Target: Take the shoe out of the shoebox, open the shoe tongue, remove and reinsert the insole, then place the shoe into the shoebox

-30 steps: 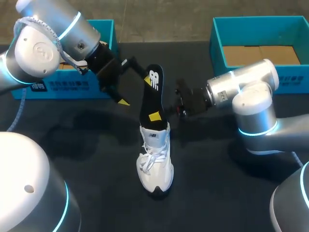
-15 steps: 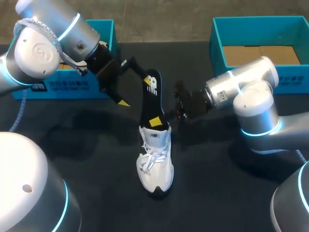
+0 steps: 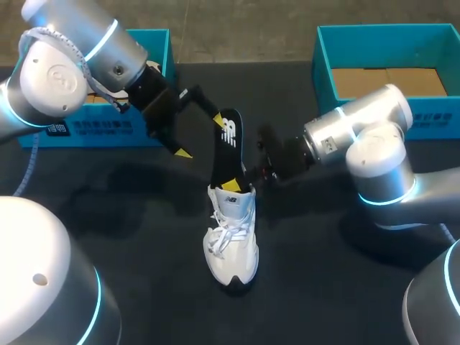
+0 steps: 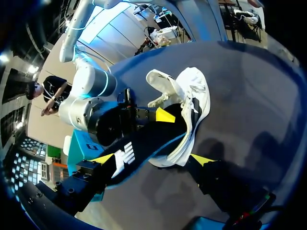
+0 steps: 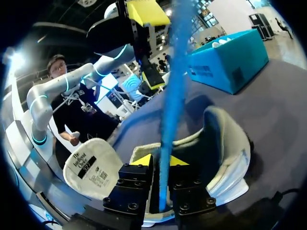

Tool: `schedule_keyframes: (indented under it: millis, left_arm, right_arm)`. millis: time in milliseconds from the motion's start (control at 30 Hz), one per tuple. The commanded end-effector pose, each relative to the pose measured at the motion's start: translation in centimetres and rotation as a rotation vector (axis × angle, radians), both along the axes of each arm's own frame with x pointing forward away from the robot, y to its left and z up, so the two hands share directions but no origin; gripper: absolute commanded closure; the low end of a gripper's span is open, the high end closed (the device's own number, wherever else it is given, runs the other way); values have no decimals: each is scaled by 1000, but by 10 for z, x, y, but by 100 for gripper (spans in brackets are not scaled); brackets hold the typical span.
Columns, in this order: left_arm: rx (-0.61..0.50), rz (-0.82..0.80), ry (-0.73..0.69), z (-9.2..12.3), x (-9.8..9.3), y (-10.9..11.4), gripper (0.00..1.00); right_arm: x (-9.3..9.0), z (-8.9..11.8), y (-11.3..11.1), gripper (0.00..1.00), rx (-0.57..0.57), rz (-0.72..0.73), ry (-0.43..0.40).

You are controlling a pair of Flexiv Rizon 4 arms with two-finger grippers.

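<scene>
Your white mesh shoe (image 3: pixel 231 248) stood upright on the matte black table (image 3: pixel 323 287), laces loose, toe toward the near edge, midway between the two arms. Its padded tongue (image 5: pixel 91 167) was folded forward, label side showing. The thin, flat insole (image 3: pixel 227 147), black on top with a white logo and blue underneath, rose on end from the shoe's opening and leaned slightly to the right. Your right gripper (image 5: pixel 159 162) was loosening around the insole's lower part just above the collar, one yellow tip on each side. Your left gripper (image 3: pixel 201 135) hung at the insole's upper end with its fingers spread wide, one tip at the top edge and the other well off to the left, gripping nothing. The teal card shoebox (image 3: pixel 321 68), brown inside, sat at the far right, and a second teal box (image 3: pixel 108 128) at the far left. Compared with a second earlier, the insole's top stood lower, more of it sunk into the shoe, and the right gripper had dropped with it.
</scene>
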State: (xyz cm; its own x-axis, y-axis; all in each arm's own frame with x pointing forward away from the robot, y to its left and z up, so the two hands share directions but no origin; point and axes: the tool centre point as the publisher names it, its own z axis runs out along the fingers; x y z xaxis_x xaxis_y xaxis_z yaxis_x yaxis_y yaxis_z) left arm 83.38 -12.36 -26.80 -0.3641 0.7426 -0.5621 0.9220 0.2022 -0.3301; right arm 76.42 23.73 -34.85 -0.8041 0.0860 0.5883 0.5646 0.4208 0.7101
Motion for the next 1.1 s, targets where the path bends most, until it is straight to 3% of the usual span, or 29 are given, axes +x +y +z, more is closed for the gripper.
schedule_keyframes:
  millis: [33,267,367,433,533,1100]
  left_arm:
    - [-2,-4,0,0,0,1,0]
    - [-8,-10,3,-1,1,1,0]
    - [-7,-11,4,-2,1,1,0]
    - [-7,-9,4,-2,1,1,0]
    - [-7,-7,7,-2,0,2,0]
    - [-5,-10,6,-3,0,1,0]
  right_arm:
    - [0,13,-2,80,-17,-10,-20]
    - [14,21,0,81,-19,-10,-46]
    - [19,20,1,88,-15,6,-45]
    - [23,19,3,100,-25,22,-33]
    - [24,17,4,100,-37,36,-24]
    - [-12,-5,-2,100,-93,45,90]
